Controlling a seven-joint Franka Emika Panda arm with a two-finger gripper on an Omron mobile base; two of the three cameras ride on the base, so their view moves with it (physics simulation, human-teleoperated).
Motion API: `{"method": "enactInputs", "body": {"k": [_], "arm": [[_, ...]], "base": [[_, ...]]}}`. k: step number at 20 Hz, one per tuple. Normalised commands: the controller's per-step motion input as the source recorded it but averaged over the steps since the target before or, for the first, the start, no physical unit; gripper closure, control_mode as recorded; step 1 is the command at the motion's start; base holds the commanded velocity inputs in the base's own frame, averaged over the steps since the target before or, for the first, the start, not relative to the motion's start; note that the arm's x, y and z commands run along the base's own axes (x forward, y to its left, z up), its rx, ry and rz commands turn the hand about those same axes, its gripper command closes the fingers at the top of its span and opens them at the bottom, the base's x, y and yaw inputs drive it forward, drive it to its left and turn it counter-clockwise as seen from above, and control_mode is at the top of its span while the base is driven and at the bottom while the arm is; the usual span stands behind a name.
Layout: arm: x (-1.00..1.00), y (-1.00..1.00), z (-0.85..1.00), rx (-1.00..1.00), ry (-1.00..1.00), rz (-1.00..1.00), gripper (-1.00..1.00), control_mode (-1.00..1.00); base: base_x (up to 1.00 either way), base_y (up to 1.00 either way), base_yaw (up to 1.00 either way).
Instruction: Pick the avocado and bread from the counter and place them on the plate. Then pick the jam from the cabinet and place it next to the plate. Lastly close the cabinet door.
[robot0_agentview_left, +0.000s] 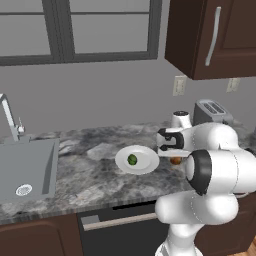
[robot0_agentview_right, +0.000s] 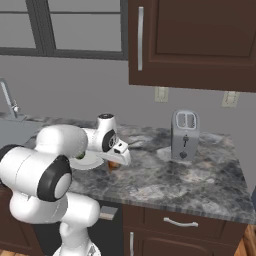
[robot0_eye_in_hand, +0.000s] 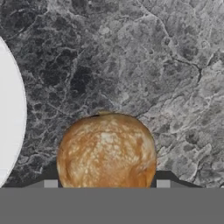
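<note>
The bread (robot0_eye_in_hand: 106, 151), a brown-orange chunk, lies on the marbled counter (robot0_agentview_left: 90, 175) just right of the white plate (robot0_agentview_left: 146, 164). My gripper (robot0_eye_in_hand: 106, 183) hangs straight over it, and both fingertips (robot0_eye_in_hand: 50, 183) are open at its sides, so it is not yet shut on it. From the base views the bread (robot0_agentview_left: 175, 161) (robot0_agentview_right: 114, 165) peeks out under the hand. The dark-green avocado (robot0_agentview_left: 132, 159) rests on the plate, whose rim (robot0_eye_in_hand: 8, 118) shows at the hand view's left. The cabinet (robot0_agentview_right: 200, 45) hangs above, its door handle (robot0_agentview_right: 140, 37) vertical. The jam is out of view.
A silver toaster (robot0_agentview_right: 184, 135) stands at the back of the counter to the right. The sink (robot0_agentview_left: 25, 170) with its faucet (robot0_agentview_left: 10, 117) lies to the far left. Wall outlets (robot0_agentview_right: 161, 94) sit below the cabinet. Lower cupboards and a dishwasher front (robot0_agentview_left: 120, 220) run under the counter.
</note>
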Motion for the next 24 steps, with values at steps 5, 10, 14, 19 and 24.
{"method": "enactInputs", "body": {"k": [5, 10, 14, 19, 24], "arm": [[-0.01, 0.16, 0.64, 0.04, 0.04, 0.00, 1.00, -1.00], [0.24, 0.60, 0.01, 0.05, 0.09, 0.05, 1.00, -1.00], [0.34, 0.62, 0.00, 0.00, 0.06, 0.02, 1.00, -1.00], [0.32, 0.45, -0.02, 0.00, 0.02, 0.00, 1.00, -1.00], [0.27, 0.11, -0.25, 0.00, 0.00, 0.00, 1.00, -1.00]], "base": [[0.00, 0.00, 0.00], [0.00, 0.00, 0.00], [0.00, 0.00, 0.00], [0.00, 0.00, 0.00], [0.00, 0.00, 0.00]]}}
